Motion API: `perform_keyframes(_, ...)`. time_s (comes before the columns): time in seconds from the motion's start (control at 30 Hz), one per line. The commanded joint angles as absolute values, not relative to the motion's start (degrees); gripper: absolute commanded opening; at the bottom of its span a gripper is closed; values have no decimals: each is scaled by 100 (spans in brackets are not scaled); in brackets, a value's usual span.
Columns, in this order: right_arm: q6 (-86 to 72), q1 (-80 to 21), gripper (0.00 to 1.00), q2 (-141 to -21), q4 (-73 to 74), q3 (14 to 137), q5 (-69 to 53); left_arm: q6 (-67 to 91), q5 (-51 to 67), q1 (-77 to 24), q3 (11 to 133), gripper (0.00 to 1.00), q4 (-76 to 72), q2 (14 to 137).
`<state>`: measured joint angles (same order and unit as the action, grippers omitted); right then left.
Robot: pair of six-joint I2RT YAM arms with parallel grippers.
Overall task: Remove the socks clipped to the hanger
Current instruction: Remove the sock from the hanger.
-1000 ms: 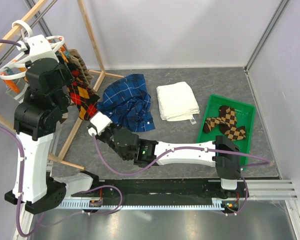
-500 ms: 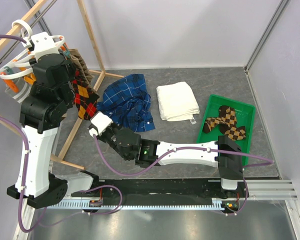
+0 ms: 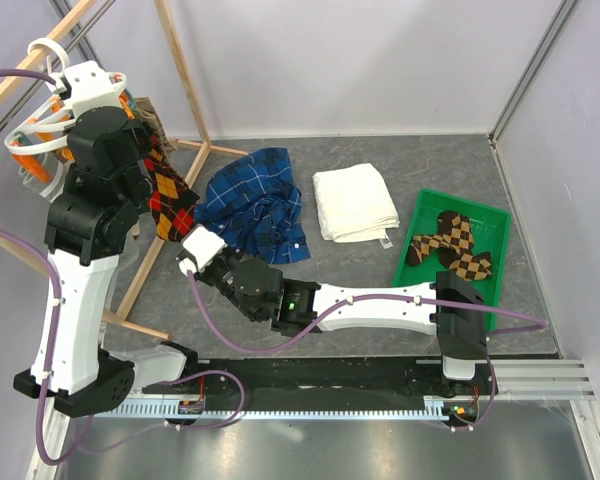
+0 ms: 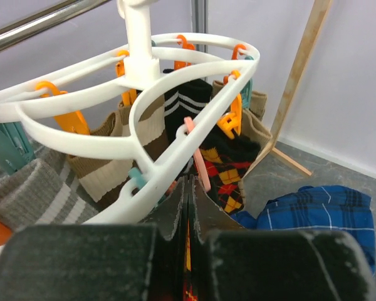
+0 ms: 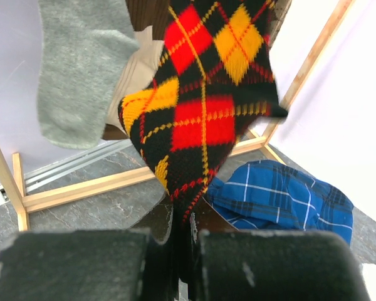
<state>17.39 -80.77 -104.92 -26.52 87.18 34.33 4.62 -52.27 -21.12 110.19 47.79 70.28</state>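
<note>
The white round hanger point(image 4: 175, 47) hangs at the top left, also seen from above point(image 3: 35, 135), with orange, teal and pink clothespins. Clipped socks dangle from it: a black striped one point(image 4: 189, 103), a beige-brown one point(image 4: 100, 169), a grey one point(image 4: 31, 197) and a red-yellow-black argyle sock point(image 4: 229, 166). My left gripper point(image 4: 188, 188) is shut just under the ring beside a pink pin, argyle cloth showing between its jaws. My right gripper point(image 5: 187, 216) is shut on the toe of the same argyle sock point(image 5: 203, 106), which is stretched between them point(image 3: 170, 195).
A green tray point(image 3: 500, 215) at the right holds two brown-tan checked socks point(image 3: 450, 245). A blue plaid shirt point(image 3: 255, 205) and a folded white towel point(image 3: 355, 200) lie on the grey table. Wooden rack poles point(image 3: 185, 90) frame the hanger. A grey sock point(image 5: 75, 75) hangs left of the argyle.
My left gripper has moved in towards the argyle sock's top and gone from open to shut. The hanger has swung slightly. The right arm has barely shifted, still holding the toe.
</note>
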Motion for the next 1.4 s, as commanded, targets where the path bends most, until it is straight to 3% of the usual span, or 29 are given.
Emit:
perform_keyframes(0.0,1775,-8104,0,-10195,-2900,8657,3401,343,-5133,-2127,10934,2,4324,6900)
perform_keyframes(0.3,1652,-8104,0,-10204,-2848,8613,3480,264,-5010,-2127,10811,2,4175,6724)
perform_keyframes(0.37,1661,-8112,0,-10213,-2848,8657,3472,290,-4878,-2127,10776,18,4184,6619)
perform_keyframes(0.4,1661,-8104,0,-10213,-2839,8683,3437,299,-4834,-2118,10714,40,4175,6583)
perform_keyframes(0.5,1661,-8104,0,-10213,-2707,8824,3349,421,-4501,-2118,10591,55,4201,6426)
perform_keyframes(0.8,1626,-8104,0,-10178,-2505,8903,3419,1388,-3384,-2127,10968,56,4754,6398)
perform_keyframes(1.37,2223,-8569,0,-10300,-2145,9457,3629,1530,-3929,-2127,11100,58,5449,6310)
